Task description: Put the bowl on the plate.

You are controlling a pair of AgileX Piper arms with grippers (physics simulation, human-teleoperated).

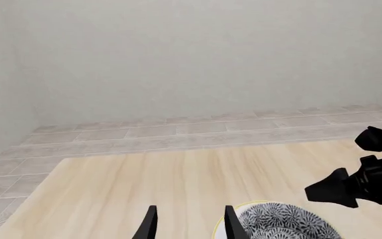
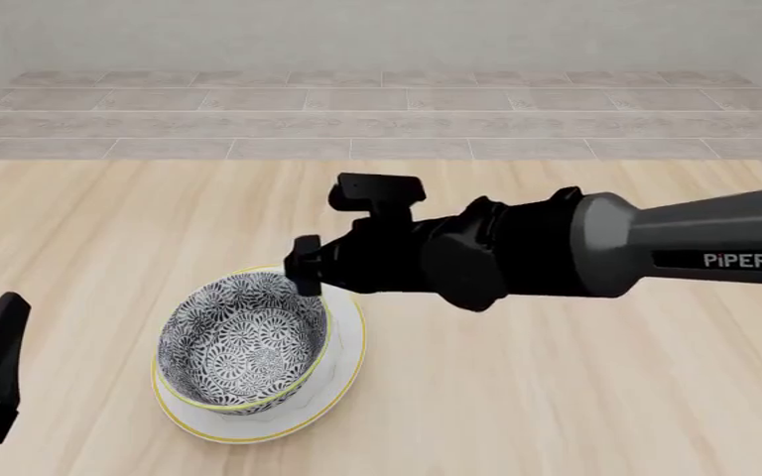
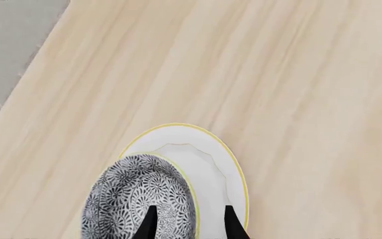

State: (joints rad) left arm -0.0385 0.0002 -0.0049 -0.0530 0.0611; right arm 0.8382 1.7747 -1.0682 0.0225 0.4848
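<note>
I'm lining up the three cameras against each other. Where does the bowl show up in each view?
Front view: bowl lower left of centre, on the plate.
Left wrist view: bottom edge, partly cut off.
Right wrist view: bottom left of centre.
Shared landmark: the plate's yellow rim.

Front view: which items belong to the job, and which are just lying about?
Job:
- bowl, sitting on the plate
- plate
- right gripper, open above them

Lying about:
- nothing; only the left gripper, open, off to the side
</note>
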